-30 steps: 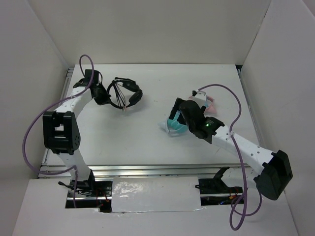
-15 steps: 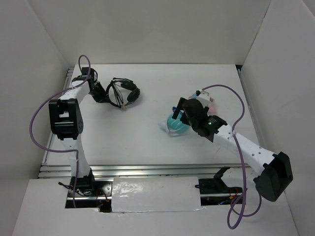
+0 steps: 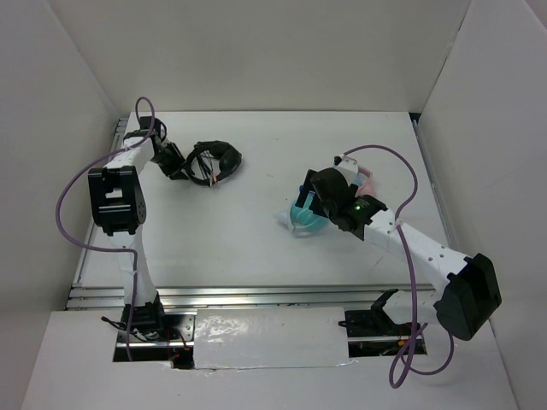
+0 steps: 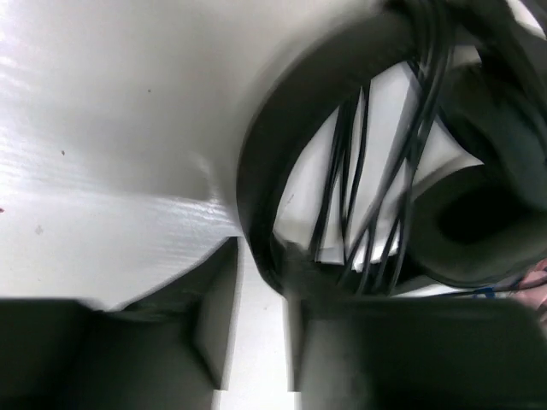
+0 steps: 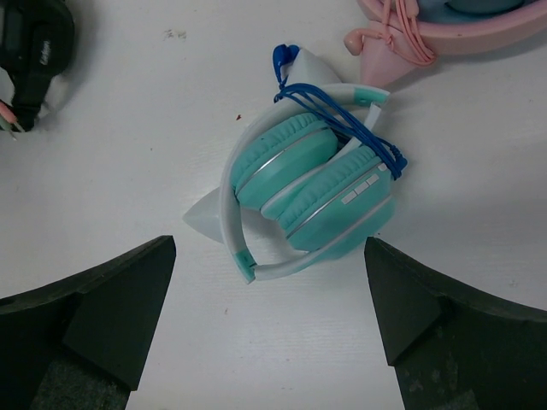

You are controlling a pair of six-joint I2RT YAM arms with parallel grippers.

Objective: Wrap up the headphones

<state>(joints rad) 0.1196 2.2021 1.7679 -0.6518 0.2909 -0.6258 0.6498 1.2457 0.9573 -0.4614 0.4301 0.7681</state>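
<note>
The black headphones [image 3: 215, 160] lie at the far left of the table, their thin black cable [image 4: 410, 145] wound in several strands across the headband [image 4: 256, 171] and an earcup [image 4: 479, 213]. My left gripper [image 3: 182, 162] is at their left side. In the left wrist view its fingers [image 4: 214, 316] stand slightly apart, with bare table showing through the gap and the headband just beyond the tips. It is open, with nothing held between the fingers. My right gripper [image 5: 269, 282] hangs wide open over the table's right half, holding nothing. The black headphones [image 5: 30, 43] also show at the top left of the right wrist view.
Teal headphones [image 5: 308, 184] with a blue cord lie directly under my right gripper, also visible from above [image 3: 301, 219]. Pink-and-blue headphones [image 5: 444, 21] lie just beyond them toward the right wall. White walls enclose the table on three sides.
My left gripper drew the black headphones toward the far-left corner, then its jaws parted off them. The right gripper shifted slightly above the teal headphones and stayed open.
</note>
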